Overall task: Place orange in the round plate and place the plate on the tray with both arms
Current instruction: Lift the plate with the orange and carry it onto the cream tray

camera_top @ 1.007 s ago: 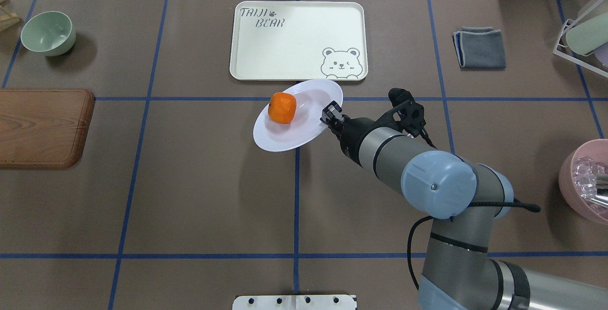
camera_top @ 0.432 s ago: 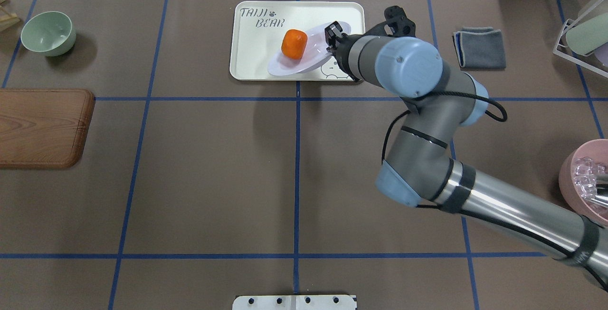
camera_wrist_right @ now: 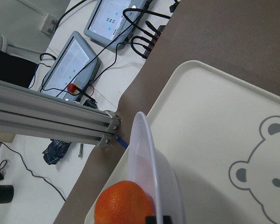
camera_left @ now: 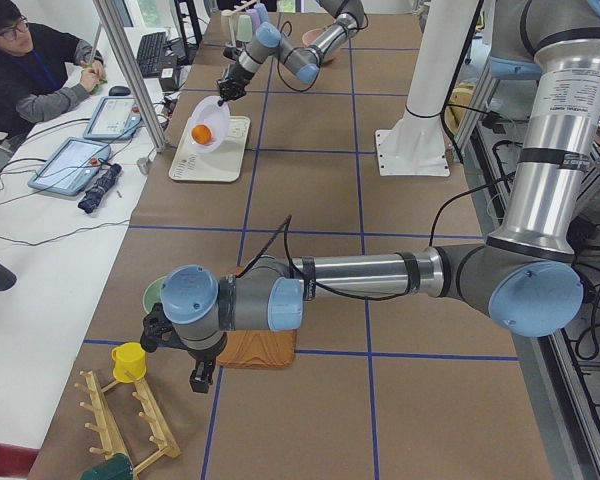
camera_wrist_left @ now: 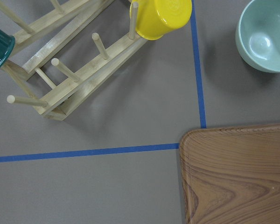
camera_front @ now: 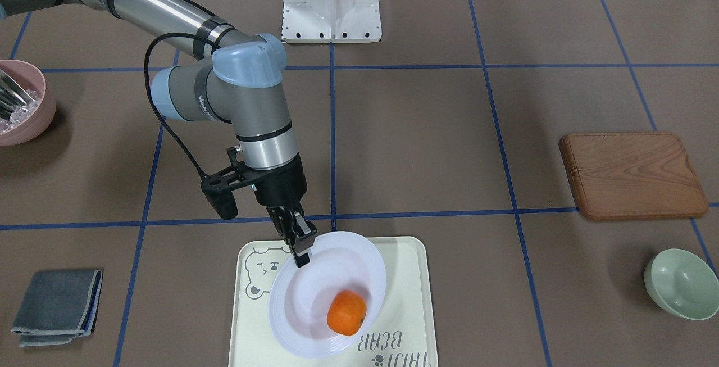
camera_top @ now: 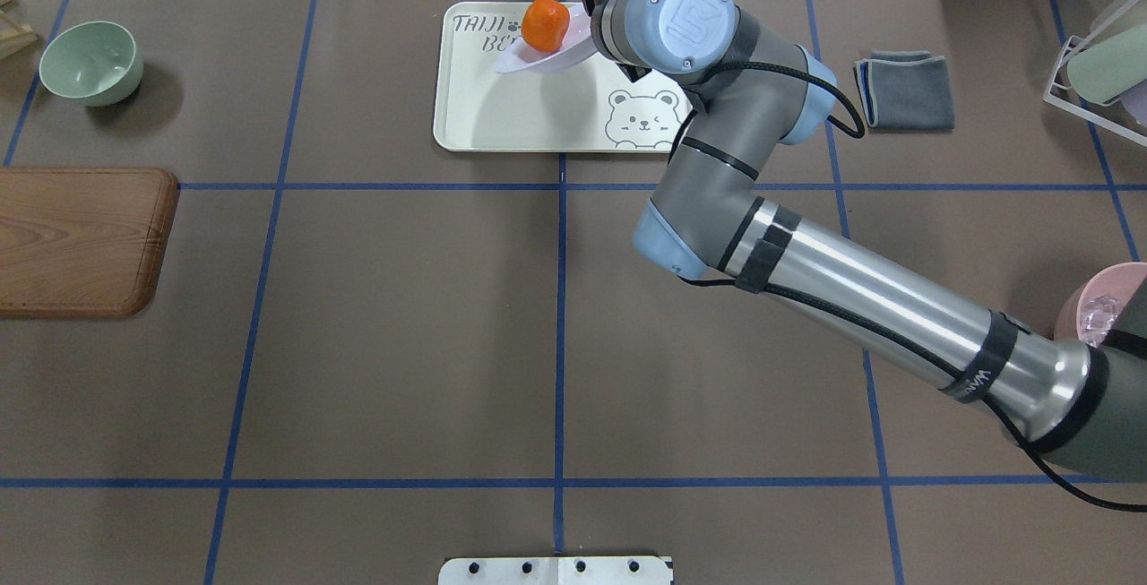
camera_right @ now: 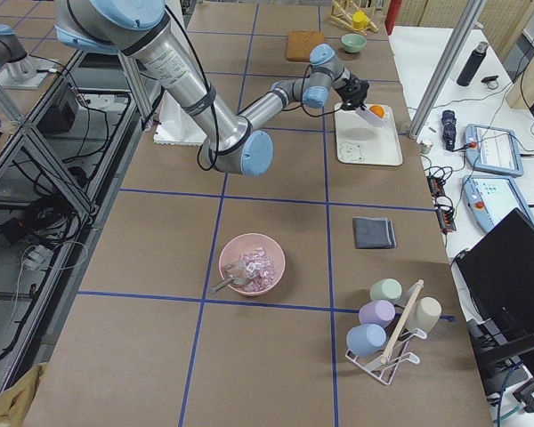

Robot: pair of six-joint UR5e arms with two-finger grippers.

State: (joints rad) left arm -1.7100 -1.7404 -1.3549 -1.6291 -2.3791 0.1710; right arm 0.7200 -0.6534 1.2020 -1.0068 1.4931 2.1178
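Observation:
The orange [camera_front: 346, 313] lies in the low side of the round plate [camera_front: 306, 299], a glossy white dish held tilted in the air over the cream bear tray [camera_front: 404, 299]. My right gripper [camera_front: 300, 249] is shut on the plate's rim. Overhead, the orange [camera_top: 545, 24] and plate [camera_top: 547, 58] hang above the tray's [camera_top: 502, 110] far edge. In the right wrist view the plate rim [camera_wrist_right: 149, 158] stands steeply on edge beside the orange [camera_wrist_right: 123, 205]. My left gripper [camera_left: 202, 378] shows only in the exterior left view, near the wooden board; I cannot tell its state.
A wooden board [camera_top: 81, 240] and a pale-green bowl [camera_top: 91, 61] lie on the robot's left side. On the right side are a folded grey cloth [camera_top: 905, 90] and a pink bowl [camera_top: 1098, 307]. A wooden mug rack [camera_wrist_left: 74, 70] with a yellow cup [camera_wrist_left: 158, 16] stands beyond the board.
My right arm has lifted the plate with the orange from the table in front of the tray and carried it over the tray toward its far edge. The plate now tilts more steeply.

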